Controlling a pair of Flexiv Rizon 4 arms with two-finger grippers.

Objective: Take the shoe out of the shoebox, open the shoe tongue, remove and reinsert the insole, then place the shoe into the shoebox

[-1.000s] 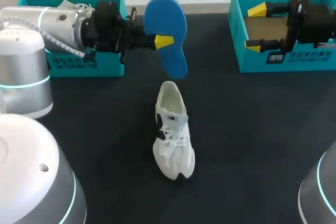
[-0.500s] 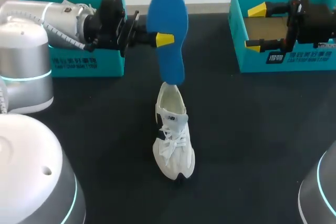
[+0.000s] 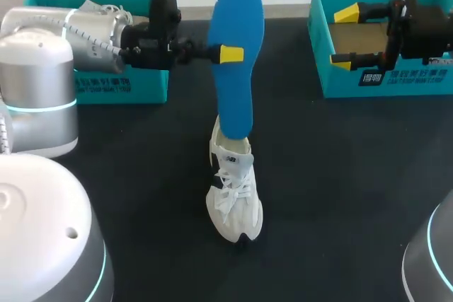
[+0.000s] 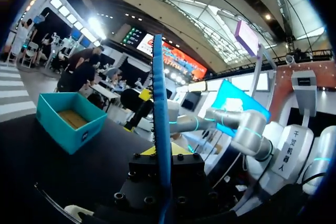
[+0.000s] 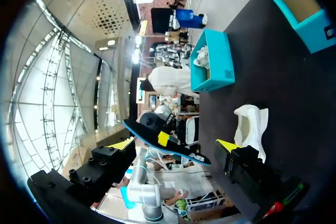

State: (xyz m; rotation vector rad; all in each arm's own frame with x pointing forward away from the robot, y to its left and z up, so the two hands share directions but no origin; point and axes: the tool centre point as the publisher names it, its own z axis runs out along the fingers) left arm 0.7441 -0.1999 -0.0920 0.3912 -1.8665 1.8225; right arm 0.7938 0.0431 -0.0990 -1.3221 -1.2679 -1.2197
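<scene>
Shoe [image 3: 233, 196] stands out of its box, mid-worktop. My left tool [image 3: 225, 54] clamps the blue insole [image 3: 237, 12], lower end at the shoe's opening. Right tool [image 3: 345, 37] hangs apart over the far-right shoebox [image 3: 396, 84]. Reinserting and boxing remain, I judge.

Honestly not much extra: black tabletop [image 3: 354, 175] spread out under the left gripper [image 3: 228, 54], some white stuff [image 5: 202, 56] well behind it.

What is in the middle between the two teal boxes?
The blue insole, held by the left gripper, sits between the left box and the right box, seen in the head view.
</scene>
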